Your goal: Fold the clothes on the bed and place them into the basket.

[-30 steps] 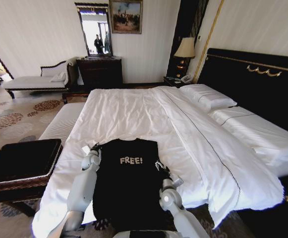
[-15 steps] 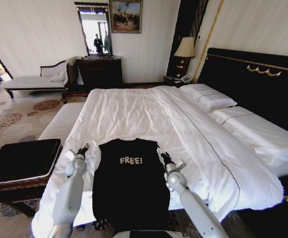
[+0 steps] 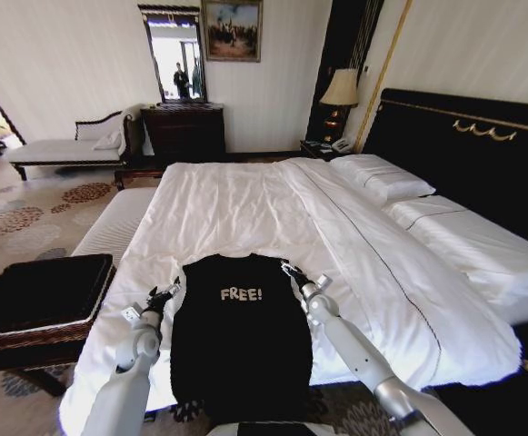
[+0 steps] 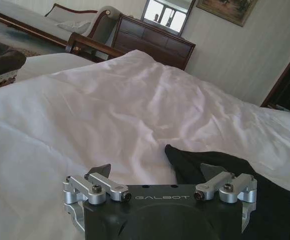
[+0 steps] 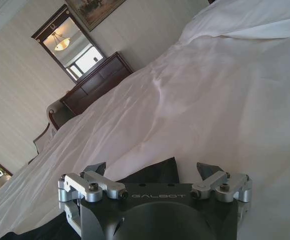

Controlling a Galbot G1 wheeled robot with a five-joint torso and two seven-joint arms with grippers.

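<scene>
**Operator:** Left gripper (image 3: 162,295) sits just beside the T-shirt's (image 3: 241,336) left edge, below the shoulder, with its jaws spread wide and nothing between them. My right gripper (image 3: 293,271) is at the shirt's right shoulder corner, equally wide open and empty. From each wrist camera I see a black corner of the cloth lying between the open fingers (image 4: 212,175), on the white sheet.

**Observer:** So which step is this?

**Operator:** I judge it to be the fold, with the shirt not yet gripped. The shirt lies flat, lettering up, at the foot of the bed (image 3: 245,209), its hem hanging over the near edge.

**Observer:** What does the next move need?

**Operator:** Probably lowering both grippers so the fingers pinch the shirt alone, not the sheet beneath, then lifting evenly.

**Observer:** And the basket?

**Operator:** The basket (image 3: 41,295) stands off the bed's left side, well apart from the shirt. I see black fabric in it and no clothing.
</scene>
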